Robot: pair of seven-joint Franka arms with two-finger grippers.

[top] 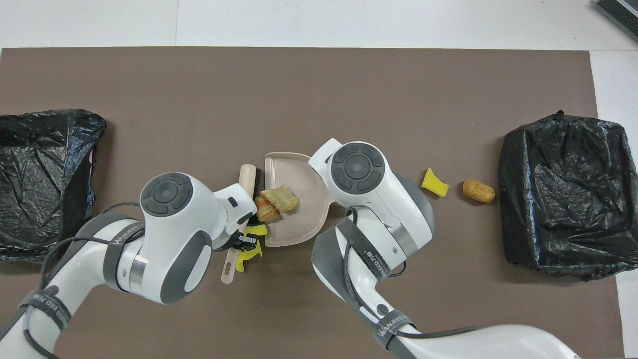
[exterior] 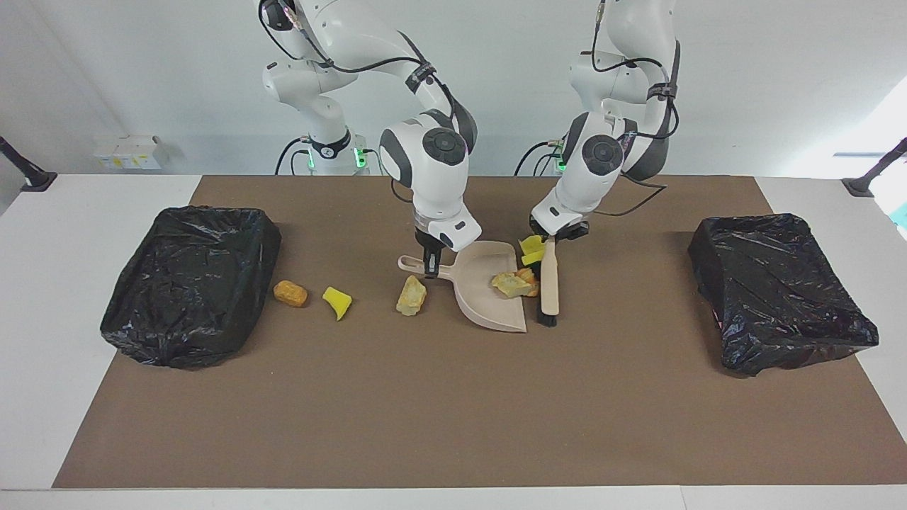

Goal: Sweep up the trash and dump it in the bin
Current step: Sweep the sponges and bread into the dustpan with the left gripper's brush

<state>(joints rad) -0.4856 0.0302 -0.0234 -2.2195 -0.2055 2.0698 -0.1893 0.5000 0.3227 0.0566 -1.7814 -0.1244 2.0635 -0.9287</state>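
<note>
The trash looks like light, soft foam: lumpy scraps, each far smaller than the dustpan, likely to roll or skip when nudged. I judge they are best not pinched one by one but pushed with bristles, with the tools taken by their handles.

Across the middle band of the facing view, the worktop [exterior: 453,411] first carries a black-bagged bin [exterior: 191,283] at the right arm's end. Just beside it lies an orange-brown chunk [exterior: 290,293], bread-like, then a bright yellow wedge [exterior: 338,302], then a pale tan bit [exterior: 412,295], rock-like, close to the dustpan's handle.

At frame centre the right pincer [exterior: 430,263] is clamped on the handle of the beige dustpan [exterior: 489,312]. A tan piece [exterior: 511,284] and an orange piece [exterior: 528,282] sit inside its mouth. Two more yellow wedges [exterior: 531,248] lie at the pan's corner nearer the robots, seemingly outside it, and may slip past.

The left pincer [exterior: 549,237] is closed on the handle of the brush [exterior: 549,283], its bristles against the pan's open edge. The second bin [exterior: 779,290] stands well apart.
</note>
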